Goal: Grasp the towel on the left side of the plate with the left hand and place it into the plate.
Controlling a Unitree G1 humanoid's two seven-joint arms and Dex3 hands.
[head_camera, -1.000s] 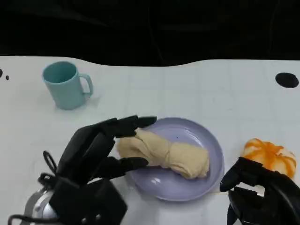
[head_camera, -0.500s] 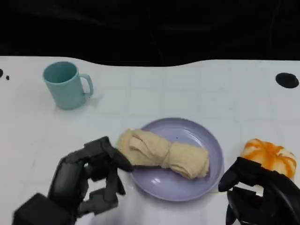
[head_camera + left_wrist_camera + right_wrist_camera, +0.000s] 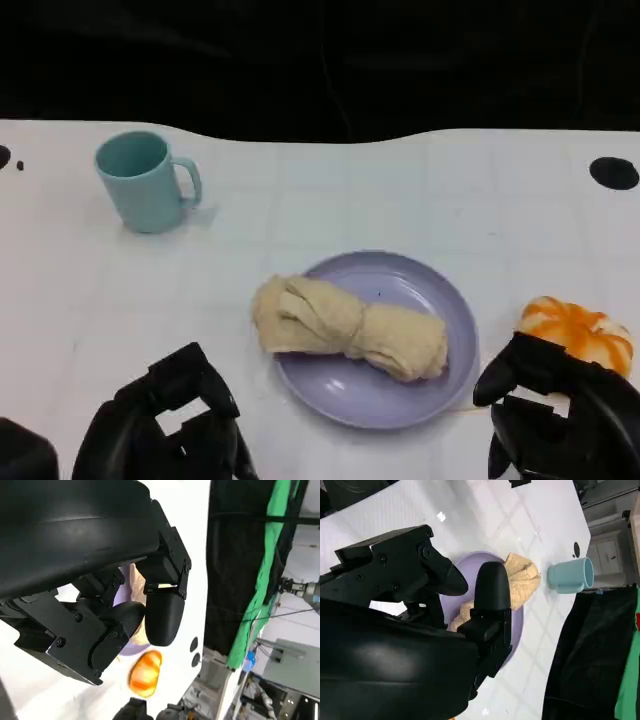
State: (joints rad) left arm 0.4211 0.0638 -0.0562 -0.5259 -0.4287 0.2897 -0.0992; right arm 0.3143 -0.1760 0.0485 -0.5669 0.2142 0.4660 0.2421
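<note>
Drawn back to the table's (image 3: 330, 190) near edge, the left hand (image 3: 165, 430) hangs released, the towel (image 3: 345, 325) already in the plate (image 3: 445, 300), so placing looks finished and only retreat remains.

Place: a robot test lab or recording studio was indicated, not a home.
Table: a white table (image 3: 400, 190) marked with a faint grid was seen, with black round marks (image 3: 613, 172) on its surface.
Backdrop: black cloth (image 3: 320, 60) was hung behind the table; a green curtain (image 3: 267, 570) was seen beside it.
Surroundings: grey equipment and cabling (image 3: 287, 665) were visible beyond the curtain, and grey cabinets (image 3: 607, 540) past the table's edge.
</note>
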